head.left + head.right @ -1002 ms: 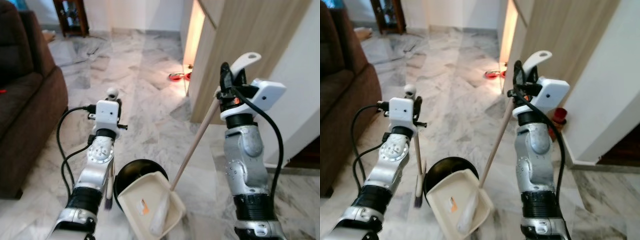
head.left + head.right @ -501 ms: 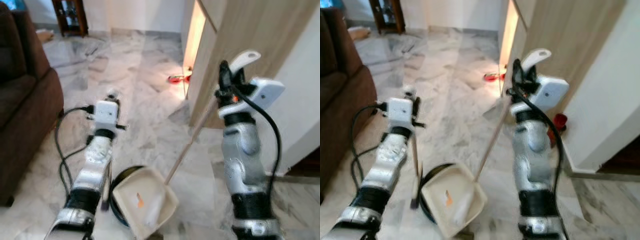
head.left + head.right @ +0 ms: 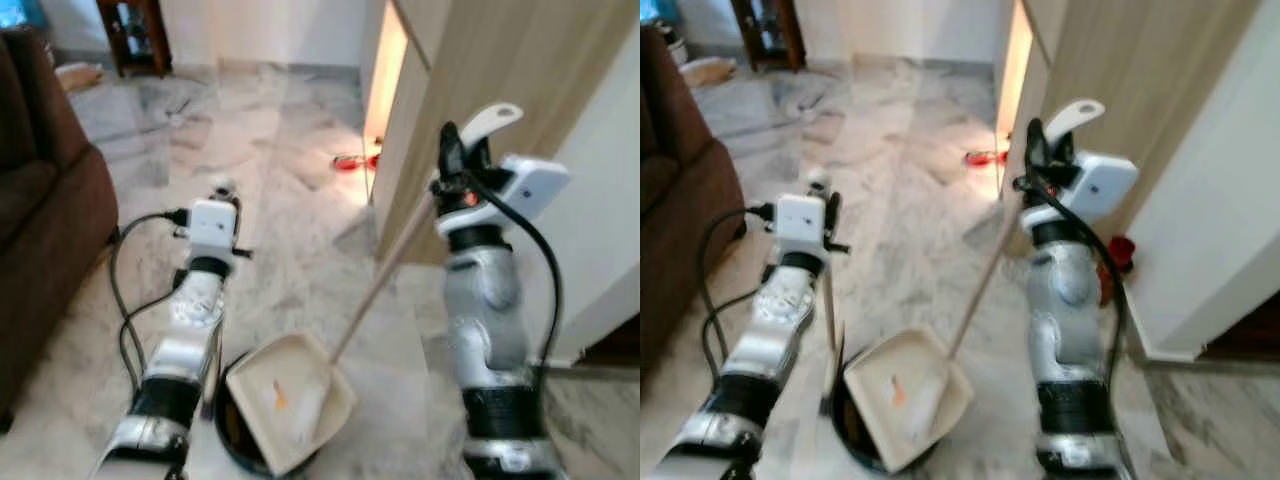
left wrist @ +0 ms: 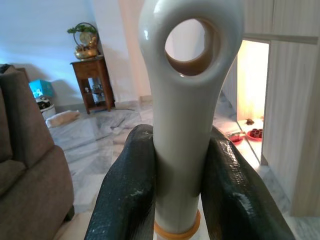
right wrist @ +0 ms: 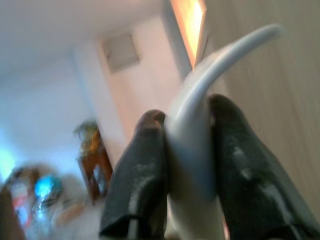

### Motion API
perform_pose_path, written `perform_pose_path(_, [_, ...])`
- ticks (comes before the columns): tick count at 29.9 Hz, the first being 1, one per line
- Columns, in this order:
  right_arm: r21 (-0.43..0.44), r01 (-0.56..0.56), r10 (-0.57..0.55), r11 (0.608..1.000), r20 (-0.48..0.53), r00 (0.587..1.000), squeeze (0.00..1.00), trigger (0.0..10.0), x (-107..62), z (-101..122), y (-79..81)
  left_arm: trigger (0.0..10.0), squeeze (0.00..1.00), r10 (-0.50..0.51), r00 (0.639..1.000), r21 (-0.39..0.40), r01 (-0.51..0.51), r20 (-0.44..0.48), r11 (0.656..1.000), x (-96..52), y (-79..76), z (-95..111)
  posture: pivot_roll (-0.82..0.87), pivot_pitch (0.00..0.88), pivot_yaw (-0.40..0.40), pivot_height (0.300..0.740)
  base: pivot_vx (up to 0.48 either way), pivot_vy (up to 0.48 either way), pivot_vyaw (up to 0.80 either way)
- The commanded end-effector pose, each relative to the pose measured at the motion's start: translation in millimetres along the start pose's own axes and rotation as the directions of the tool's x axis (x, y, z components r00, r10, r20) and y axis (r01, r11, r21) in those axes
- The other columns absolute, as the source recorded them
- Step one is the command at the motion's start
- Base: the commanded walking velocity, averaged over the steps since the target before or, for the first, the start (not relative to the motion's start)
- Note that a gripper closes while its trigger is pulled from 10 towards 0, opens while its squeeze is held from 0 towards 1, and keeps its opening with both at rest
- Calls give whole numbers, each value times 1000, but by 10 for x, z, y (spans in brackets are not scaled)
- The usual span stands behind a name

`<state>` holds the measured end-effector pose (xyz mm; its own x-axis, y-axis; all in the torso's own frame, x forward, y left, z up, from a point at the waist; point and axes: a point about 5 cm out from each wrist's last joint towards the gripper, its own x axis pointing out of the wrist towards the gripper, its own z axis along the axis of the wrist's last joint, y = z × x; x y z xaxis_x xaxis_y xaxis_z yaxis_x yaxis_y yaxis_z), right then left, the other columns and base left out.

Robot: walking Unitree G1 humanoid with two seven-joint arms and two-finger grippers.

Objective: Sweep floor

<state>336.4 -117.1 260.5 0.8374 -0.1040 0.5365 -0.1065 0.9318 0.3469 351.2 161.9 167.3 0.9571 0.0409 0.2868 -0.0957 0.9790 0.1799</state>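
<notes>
left gripper (image 4: 175,195): fingers pinching broom handle (image 4: 187,125) | right gripper (image 5: 187,175): fingers pinching dustpan handle (image 3: 385,270) | dustpan (image 3: 290,400) over a dark round bin (image 3: 855,440) (marble floor (image 3: 290,230))

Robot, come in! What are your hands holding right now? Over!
Left gripper shut on broom handle. Right gripper shut on dustpan handle. Dustpan over black bin. Sofa left, not blocking.

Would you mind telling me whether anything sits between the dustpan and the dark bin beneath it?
Nothing visible does. The dustpan hangs tilted directly over the bin, hiding most of it. The right tool is shut on the dustpan's handle, and the left tool is shut on the broom handle beside the bin.
</notes>
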Motion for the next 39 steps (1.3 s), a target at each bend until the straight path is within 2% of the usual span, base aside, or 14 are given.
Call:
perform_pose_path(1, [69, 52, -61, 996, 138, 989, 0, 10000, 65, 275, -8, 10000, 0, -22, 998, -26, 24, 67, 999, 37, -103, 153, 133, 37, -48, 740, 0, 0, 0])
perform_pose_path(22, [66, 35, -42, 997, 116, 992, 0, 10000, 54, 244, 33, 10000, 0, -25, 997, -26, 27, 72, 999, 35, -96, 163, 136, 38, -46, 740, 0, 0, 0])
perform_pose_path(27, [43, 19, -25, 999, 135, 991, 0, 10000, 27, 266, 74, 10000, 0, -26, 997, -24, 28, 73, 999, 32, -95, 163, 133, 38, -47, 740, 0, 0, 0])
perform_pose_path(31, [-34, -37, 42, 999, 158, 987, 0, 10000, -16, 277, 183, 10000, 0, -29, 997, -22, 30, 72, 999, 27, -103, 158, 133, 37, -49, 740, 0, 0, 0])
perform_pose_path(38, [-50, -71, 78, 996, 142, 987, 0, 10000, -77, 229, 263, 10000, 0, -29, 997, -19, 30, 73, 999, 20, -102, 155, 134, 39, -52, 740, 0, 0, 0])
perform_pose_path(39, [-76, -60, 71, 995, 160, 985, 0, 10000, -100, 242, 283, 10000, 0, -28, 997, -18, 29, 72, 999, 16, -97, 151, 133, 39, -52, 740, 0, 0, 0])
